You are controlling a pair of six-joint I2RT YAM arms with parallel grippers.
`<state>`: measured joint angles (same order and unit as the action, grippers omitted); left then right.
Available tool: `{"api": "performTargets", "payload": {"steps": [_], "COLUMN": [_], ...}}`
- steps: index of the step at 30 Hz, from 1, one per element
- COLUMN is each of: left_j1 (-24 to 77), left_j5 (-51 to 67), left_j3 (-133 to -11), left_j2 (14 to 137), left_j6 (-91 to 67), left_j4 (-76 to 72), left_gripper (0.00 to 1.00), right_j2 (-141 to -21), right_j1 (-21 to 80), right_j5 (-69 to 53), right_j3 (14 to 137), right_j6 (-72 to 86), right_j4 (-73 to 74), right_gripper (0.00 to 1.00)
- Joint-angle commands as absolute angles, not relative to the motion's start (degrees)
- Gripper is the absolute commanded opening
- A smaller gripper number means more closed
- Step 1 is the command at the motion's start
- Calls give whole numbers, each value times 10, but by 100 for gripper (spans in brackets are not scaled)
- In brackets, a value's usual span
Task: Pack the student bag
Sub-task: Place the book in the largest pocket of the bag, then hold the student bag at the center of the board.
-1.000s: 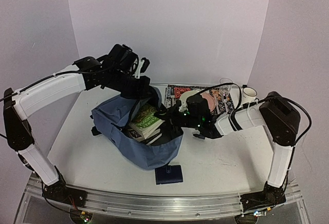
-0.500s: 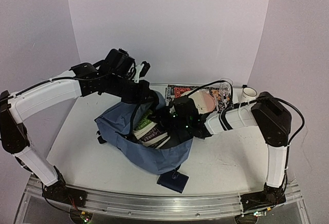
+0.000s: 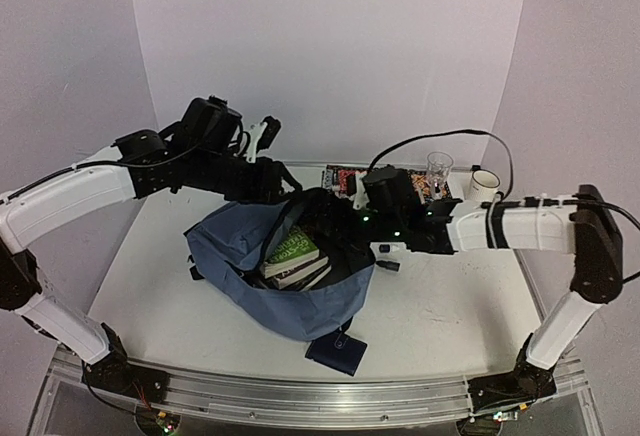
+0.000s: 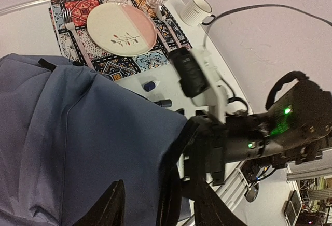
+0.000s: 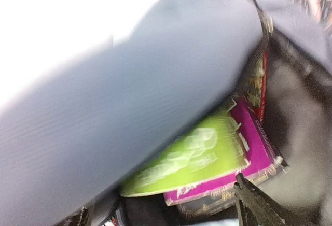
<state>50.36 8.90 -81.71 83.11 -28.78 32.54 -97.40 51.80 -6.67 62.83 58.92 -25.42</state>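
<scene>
Books point(image 3: 293, 254), a green cover uppermost, are seen stacked inside the student bag point(image 3: 300, 301), which lies open at the middle of the surface point(image 3: 440, 306). A small dark wallet point(image 3: 337, 353) is found just beside the bag at its 6 o'clock, close to the near edge. A plate point(image 4: 122, 29) on a patterned mat, a glass point(image 3: 437, 166) and a mug point(image 3: 485, 184) are set near its 1 to 2 o'clock.

The left fingers point(image 4: 111, 208) are spread, with the bag's black-trimmed rim lying between them at about 11 o'clock and not pinched. The right fingers point(image 5: 254, 205) are spread wide at the mouth's 3 o'clock side, with nothing held.

With neither pair clamped, the soft rim is judged likely to sag over the books and narrow the mouth. A strap or the zip trim could be snagged by a spread finger and the bag dragged. If the bag is dragged toward 6 o'clock, the wallet could be pushed off the surface.
</scene>
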Motion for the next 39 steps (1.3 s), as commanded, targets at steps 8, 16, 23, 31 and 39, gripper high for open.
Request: {"api": "performTargets", "payload": {"steps": [8,16,23,31,39], "left_j1": [477,403,353,343,339], "left_j5": [9,-16,-41,7,60], "left_j3": [-755,-640,-551,-497,-424], "left_j2": [748,726,690,702,691], "left_j6": [-335,-441,-493,-517,-575], "left_j4": [348,363,354,281,203], "left_gripper": [61,67,68,69,66], "right_j2": [-771,-773,-784,-915,-1049], "right_j1": [497,496,497,536,596], "right_j5": [48,55,-40,-147,-165], "right_j3": [537,640,722,797,890], "right_j6": [341,216,189,199,186], "right_j4": [-94,-15,22,25,31], "right_gripper": [98,98,86,71,64]}}
